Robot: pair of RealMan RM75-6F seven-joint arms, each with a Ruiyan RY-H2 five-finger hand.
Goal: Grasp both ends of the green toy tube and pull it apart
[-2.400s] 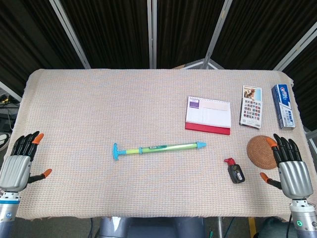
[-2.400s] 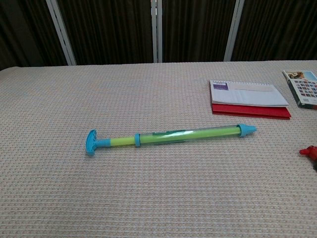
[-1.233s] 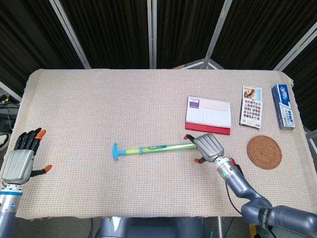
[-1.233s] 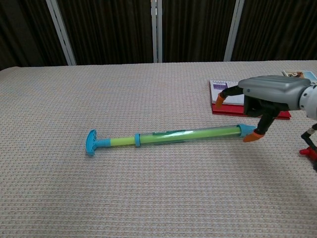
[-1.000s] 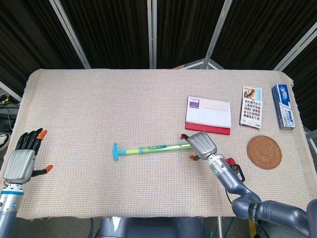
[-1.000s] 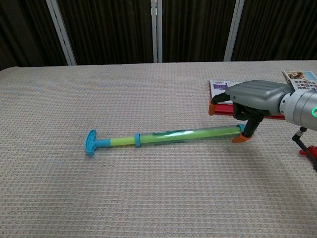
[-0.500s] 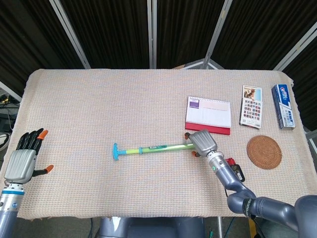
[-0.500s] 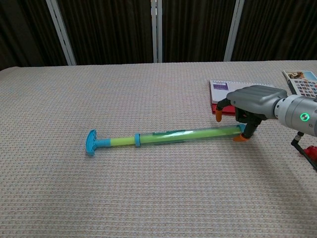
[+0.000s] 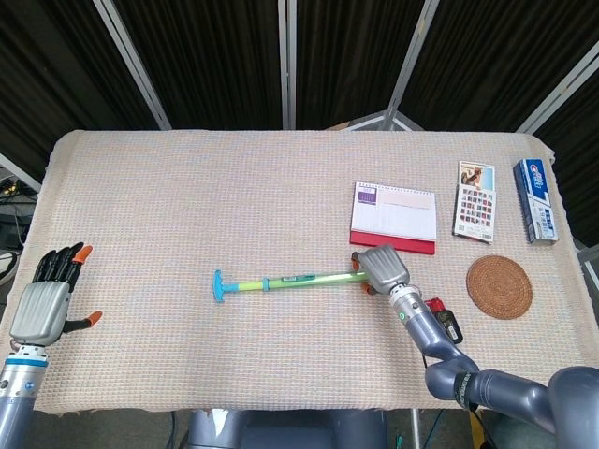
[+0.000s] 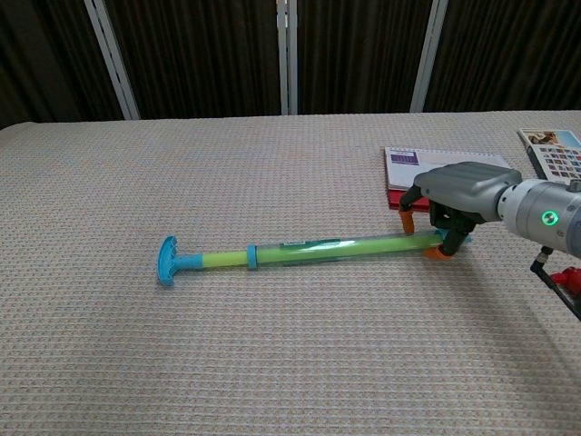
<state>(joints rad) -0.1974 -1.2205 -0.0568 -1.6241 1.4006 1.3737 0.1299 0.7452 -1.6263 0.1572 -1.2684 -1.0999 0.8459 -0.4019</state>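
On the woven tablecloth (image 9: 187, 187), the right robot hand (image 9: 382, 268) grips the green toy tube (image 9: 298, 279); the left robot hand (image 9: 45, 304) rests open.

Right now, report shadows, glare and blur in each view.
Head view: even light, sharp, faint shadow under the right hand. Chest view: soft shadow on the cloth below that hand, slight sheen along the green toy tube, no blur, backdrop dark.

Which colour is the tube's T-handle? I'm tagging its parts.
Blue, on the tube's left end; the T-handle shows best in the chest view.
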